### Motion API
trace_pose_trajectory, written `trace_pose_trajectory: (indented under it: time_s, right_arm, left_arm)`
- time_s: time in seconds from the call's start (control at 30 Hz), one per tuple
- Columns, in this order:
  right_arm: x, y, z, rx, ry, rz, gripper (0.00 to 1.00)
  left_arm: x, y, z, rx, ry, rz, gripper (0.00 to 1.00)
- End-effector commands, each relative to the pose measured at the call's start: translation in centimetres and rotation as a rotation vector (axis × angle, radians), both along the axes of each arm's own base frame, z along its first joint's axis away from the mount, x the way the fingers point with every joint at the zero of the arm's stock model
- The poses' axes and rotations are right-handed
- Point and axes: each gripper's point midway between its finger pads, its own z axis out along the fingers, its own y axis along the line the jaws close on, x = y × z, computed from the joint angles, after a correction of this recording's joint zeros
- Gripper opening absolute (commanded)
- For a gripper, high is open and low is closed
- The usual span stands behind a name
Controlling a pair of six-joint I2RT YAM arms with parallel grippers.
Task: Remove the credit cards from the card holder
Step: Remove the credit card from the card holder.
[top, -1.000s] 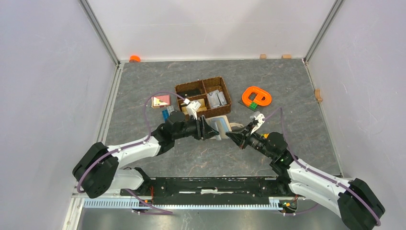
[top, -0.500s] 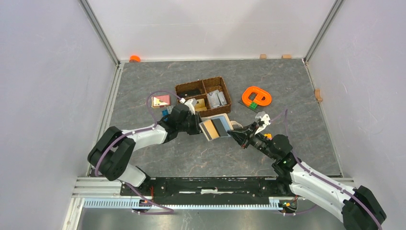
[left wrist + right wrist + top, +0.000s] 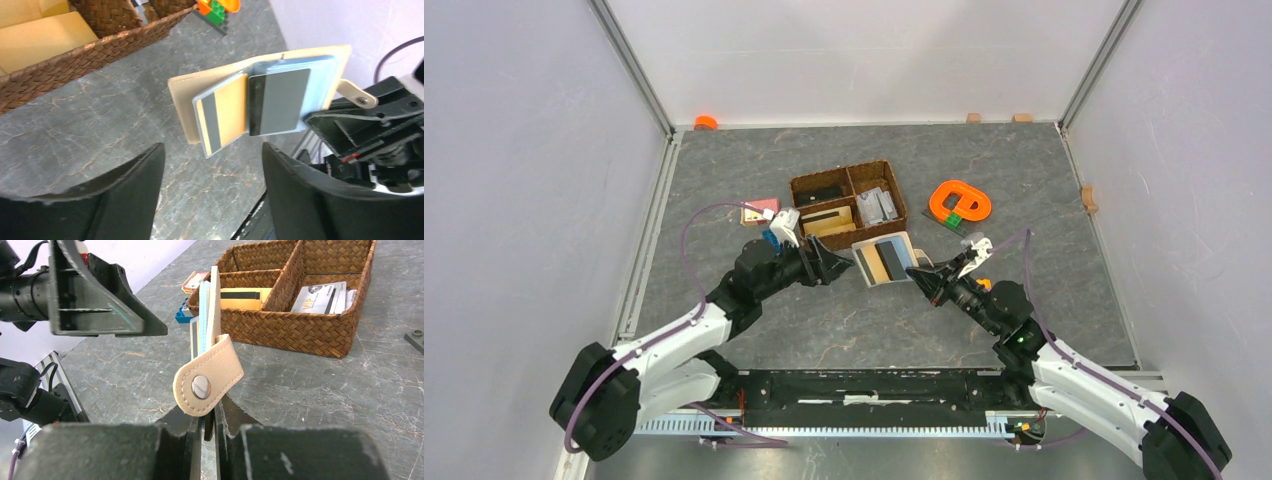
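Currently: card holder point(image 3: 886, 260), likely light, pinched by right end effector point(image 3: 921, 277); cards point(image 3: 235, 117) probably stiff, slick, best gripped by protruding edges; left end effector point(image 3: 833, 265) spread.

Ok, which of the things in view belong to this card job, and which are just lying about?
In the job:
card holder, open, pinched in the right end effector
tan card and grey card in it
left end effector, open, facing them

Lying about:
woven basket holding other cards
orange loop
blue brick
small pink item
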Motion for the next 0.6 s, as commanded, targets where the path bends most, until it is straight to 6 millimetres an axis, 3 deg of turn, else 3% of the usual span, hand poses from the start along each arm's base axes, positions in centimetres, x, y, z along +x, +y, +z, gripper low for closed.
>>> trace_pose_trajectory:
  time_s: [0.0, 0.13, 0.33, 0.57]
  right_arm:
    - [0.4, -0.5, 2.2, 0.063, -0.050, -0.041, 0.00]
    - [0.0, -0.4, 2.6, 0.097, -0.042, -0.023, 0.00]
    - [-0.7, 0.5, 2.7, 0.140, -0.013, 0.036, 0.00]
    - [-1.1, 0.7, 3.2, 0.183, 0.000, 0.076, 0.00]
  left_arm:
    - [-0.3, -0.4, 2.6, -0.115, -0.102, -0.020, 0.86]
    - [-0.7, -1.4, 2.7, -0.136, -0.099, -0.075, 0.95]
    - [0.0, -3.0, 0.0, -0.117, -0.001, -0.124, 0.96]
    - [0.1, -3.6, -0.7, -0.162, -0.011, -0.143, 0.97]
